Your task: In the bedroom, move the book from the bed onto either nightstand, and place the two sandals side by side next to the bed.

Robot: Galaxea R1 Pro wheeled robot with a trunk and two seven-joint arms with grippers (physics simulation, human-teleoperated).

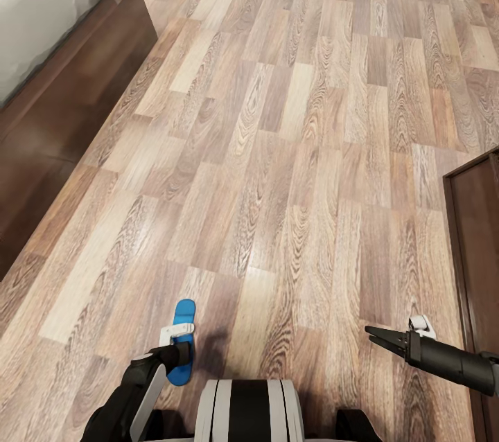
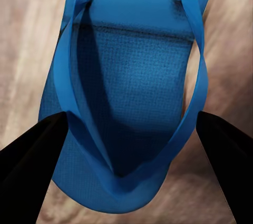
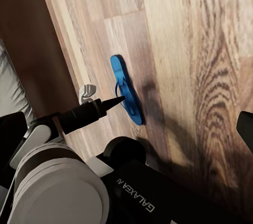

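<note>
Left wrist view, bright blue sandal (image 2: 126, 92), thin Y-strap, left gripper (image 2: 126, 145) spread wide around it

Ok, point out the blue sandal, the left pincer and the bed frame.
blue sandal (image 2: 132, 76), left wrist view, on the footbed between the straps.
left pincer (image 2: 132, 134), left wrist view, midway between its two dark fingertips, either side of the sandal.
bed frame (image 1: 62, 102), head view, on the dark wooden side rail.

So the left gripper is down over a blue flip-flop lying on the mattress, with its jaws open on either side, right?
Not the mattress. The blue flip-flop lies on the wood-plank floor, as the head view shows. The left gripper is indeed over it, jaws open on either side.
</note>
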